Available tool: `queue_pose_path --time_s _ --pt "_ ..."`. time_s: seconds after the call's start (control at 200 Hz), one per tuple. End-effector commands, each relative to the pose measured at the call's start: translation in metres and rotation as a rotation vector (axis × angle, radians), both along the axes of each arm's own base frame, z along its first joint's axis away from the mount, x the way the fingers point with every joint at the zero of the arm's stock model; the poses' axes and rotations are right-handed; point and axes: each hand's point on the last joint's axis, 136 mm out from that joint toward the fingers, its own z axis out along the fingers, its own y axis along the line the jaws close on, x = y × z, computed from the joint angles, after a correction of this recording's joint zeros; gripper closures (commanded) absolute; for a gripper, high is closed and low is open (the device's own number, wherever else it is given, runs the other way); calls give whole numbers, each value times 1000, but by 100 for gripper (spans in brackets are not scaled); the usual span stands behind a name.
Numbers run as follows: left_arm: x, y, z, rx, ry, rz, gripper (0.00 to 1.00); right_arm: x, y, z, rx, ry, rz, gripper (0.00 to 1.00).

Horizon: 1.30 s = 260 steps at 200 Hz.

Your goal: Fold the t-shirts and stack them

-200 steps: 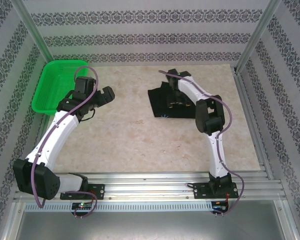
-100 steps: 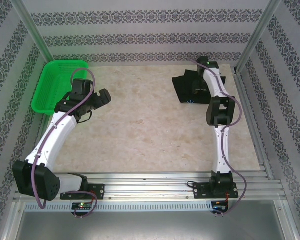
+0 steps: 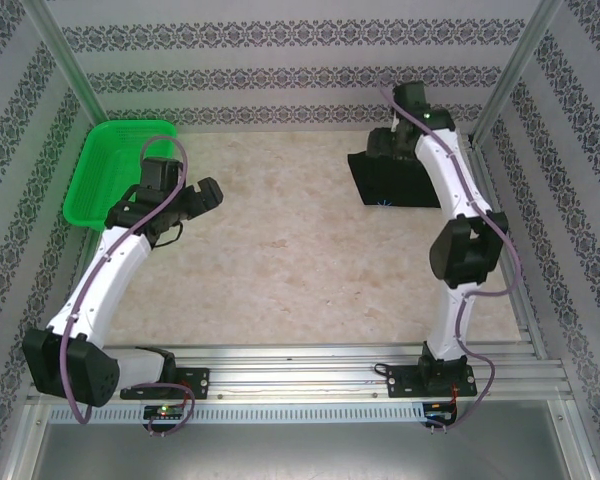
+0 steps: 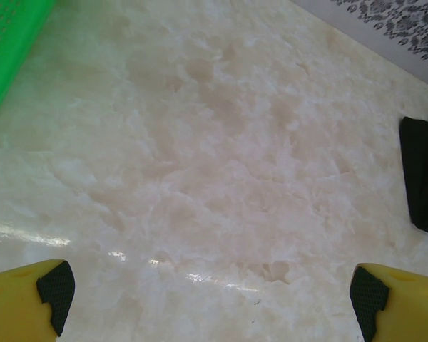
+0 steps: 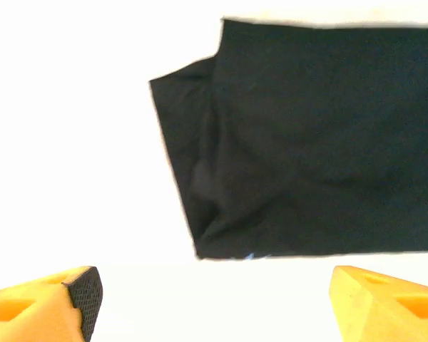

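**Operator:** Where is the t-shirt?

**Helper:** The black t-shirt (image 3: 392,182) lies folded flat on the desk (image 3: 280,260), close to the far right corner. Its long side runs along the far edge of the desk. Its short, bunched-up side points toward the middle.

**Operator:** Which tool is nearer to it?

**Helper:** Your right tool (image 3: 383,146) is much nearer. It hangs right over the shirt's far side. In the right wrist view its fingers are spread wide with nothing between them, and the shirt lies just past the fingertips. Your left tool (image 3: 206,194) is well apart from the shirt, over on the left side of the desk near the green basket (image 3: 115,170). It is spread wide too and holds nothing. From there you see just a bit of the shirt, far off to the right.

**Operator:** So which arm goes next?

**Helper:** I think you should use the right one. The shirt looks folded already, so you may be nearly done with it. If you grab it, come in across the short side, or the loose bunched edge could flop open.
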Motion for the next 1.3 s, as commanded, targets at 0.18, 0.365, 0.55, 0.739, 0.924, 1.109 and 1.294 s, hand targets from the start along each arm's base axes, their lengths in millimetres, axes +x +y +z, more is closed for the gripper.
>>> queue_pose_path --time_s 0.18,0.365,0.55,0.739,0.924,1.109,1.294 --pt "-12 13 3 23 -11 25 0 -6 24 -137 92 222 -137 17" --pt "-24 28 4 49 -5 60 0 -1 -7 -185 45 317 -213 21" --pt "-35 45 4 60 4 105 0 25 -41 -173 32 322 -253 24" --pt "-40 53 -4 57 20 125 0 46 -73 -171 -30 354 -214 21" --pt "-43 57 -11 56 40 135 0 52 -65 -160 58 342 -168 19" --pt "-46 66 -14 40 43 175 0 40 -16 -85 268 209 -99 14" --pt "-65 85 -23 71 47 235 0 -15 -6 15 261 -37 11 2"
